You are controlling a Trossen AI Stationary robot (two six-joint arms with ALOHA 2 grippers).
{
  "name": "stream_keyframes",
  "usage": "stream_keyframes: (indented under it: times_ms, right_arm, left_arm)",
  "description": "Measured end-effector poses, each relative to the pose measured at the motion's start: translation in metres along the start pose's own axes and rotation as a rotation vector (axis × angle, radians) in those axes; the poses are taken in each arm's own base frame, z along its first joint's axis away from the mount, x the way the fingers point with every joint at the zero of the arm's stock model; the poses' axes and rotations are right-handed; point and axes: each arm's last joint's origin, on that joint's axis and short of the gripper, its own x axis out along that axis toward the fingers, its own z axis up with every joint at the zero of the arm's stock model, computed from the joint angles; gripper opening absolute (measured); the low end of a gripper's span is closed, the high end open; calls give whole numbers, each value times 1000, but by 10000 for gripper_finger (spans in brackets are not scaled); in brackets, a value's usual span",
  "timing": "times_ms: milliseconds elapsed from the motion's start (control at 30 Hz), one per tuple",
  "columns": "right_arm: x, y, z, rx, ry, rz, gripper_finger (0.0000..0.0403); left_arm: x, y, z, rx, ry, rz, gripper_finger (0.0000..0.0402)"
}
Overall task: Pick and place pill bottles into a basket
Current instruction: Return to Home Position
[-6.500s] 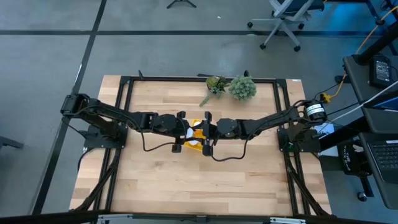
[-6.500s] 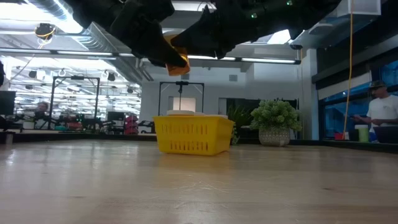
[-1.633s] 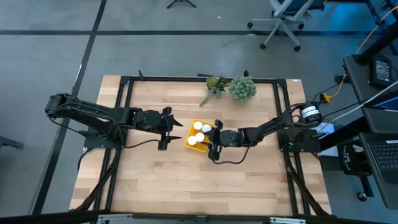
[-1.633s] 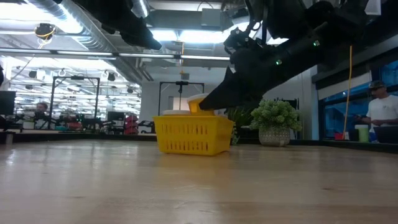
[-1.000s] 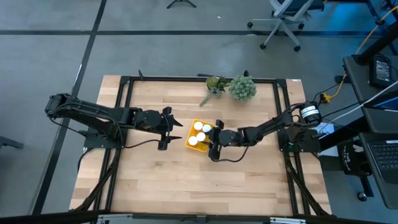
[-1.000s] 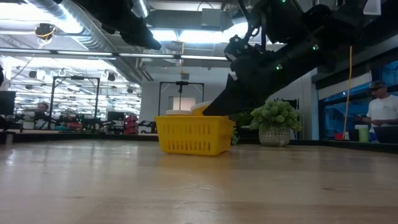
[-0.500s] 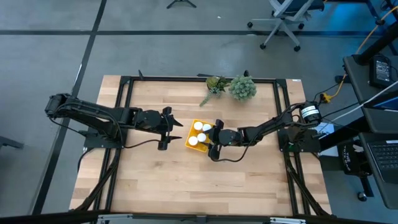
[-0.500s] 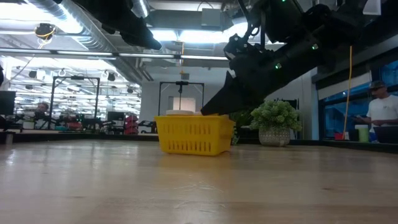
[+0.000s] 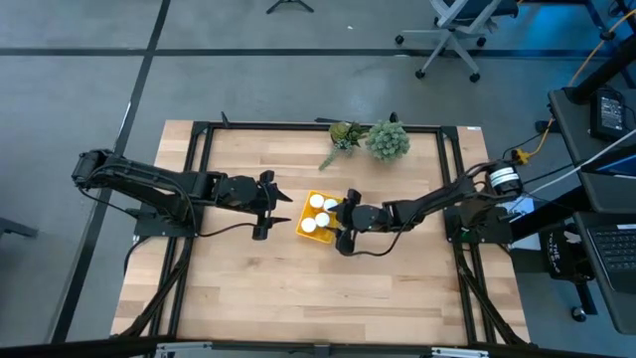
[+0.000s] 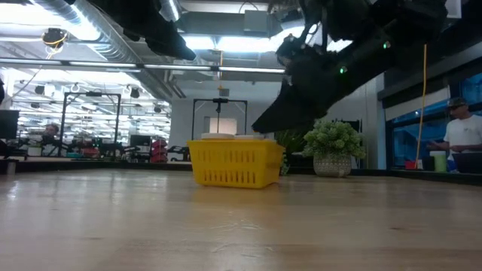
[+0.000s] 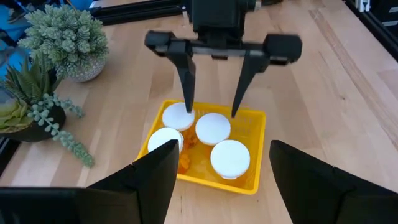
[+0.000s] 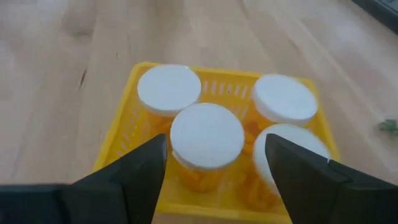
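Four pill bottles (image 12: 206, 137) are sitting in your basket (image 11: 211, 181); right gripper (image 11: 211, 111) is hovering over it, left gripper (image 9: 270, 206) beside it, both fingers spread wide.

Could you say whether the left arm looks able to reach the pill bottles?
Probably yes: the left pincer is open, facing the basket with only table between; the right pincer above the pill bottles might crowd it.

Straight ahead of the left gripper (image 11: 222, 152), at twelve o'clock between its wide-spread fingers, a yellow basket (image 11: 254, 182) on the wooden table (image 11: 323, 93) holds four white-capped orange pill bottles (image 11: 230, 157). Beyond it the right gripper (image 11: 211, 106) points back, fingers apart, tips just above the two farthest caps. Two potted plants (image 11: 65, 37) stand at ten o'clock.
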Motion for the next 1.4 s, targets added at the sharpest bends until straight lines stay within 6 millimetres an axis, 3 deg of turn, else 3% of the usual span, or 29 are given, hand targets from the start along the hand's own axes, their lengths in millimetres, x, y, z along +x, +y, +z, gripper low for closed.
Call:
stream_keyframes:
  times_ms: [400,667,767,967,1233,1400]
  right_arm:
    - [-34,-7,32,-47,-110,12,263]
    - [-54,-12,39,-59,-72,9,167]
    - [-56,-10,37,-69,-56,15,114]
    - [-59,-1,33,-104,-71,43,12]
    - [-66,-8,1,-59,-136,55,7]
    - [-84,-15,5,-36,-197,64,7]
  left_arm:
    - [0,0,0,14,0,0,246]
    - [0,0,0,75,1,2,227]
    - [2,0,-5,77,-8,6,203]
    - [13,-3,-32,72,-42,3,133]
    - [2,3,-54,65,-131,0,16]
    - [-19,17,-67,29,-209,30,2]
